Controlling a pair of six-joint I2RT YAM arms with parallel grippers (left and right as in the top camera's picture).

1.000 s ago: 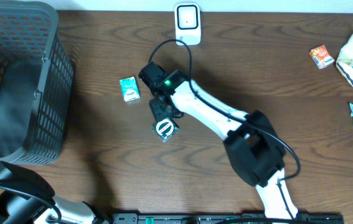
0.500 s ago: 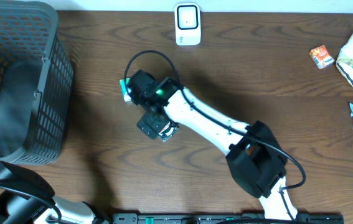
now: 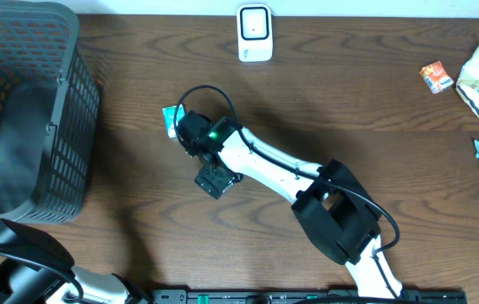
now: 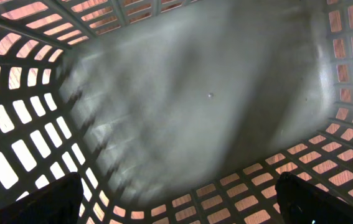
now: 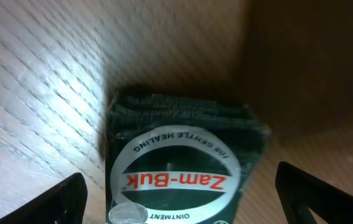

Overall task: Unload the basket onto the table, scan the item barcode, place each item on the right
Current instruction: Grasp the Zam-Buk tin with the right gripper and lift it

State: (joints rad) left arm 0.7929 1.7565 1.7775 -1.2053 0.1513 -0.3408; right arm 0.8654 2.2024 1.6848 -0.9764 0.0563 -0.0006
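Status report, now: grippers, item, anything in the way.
Left gripper open, inside basket. Right gripper open, straddling Zam-Buk box, not gripped, lying on table. Green packet close beside right arm.

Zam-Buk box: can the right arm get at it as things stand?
Probably yes. The right gripper hangs open directly over the Zam-Buk box, jaws either side of it, and the wrist view shows nothing between them but the box.
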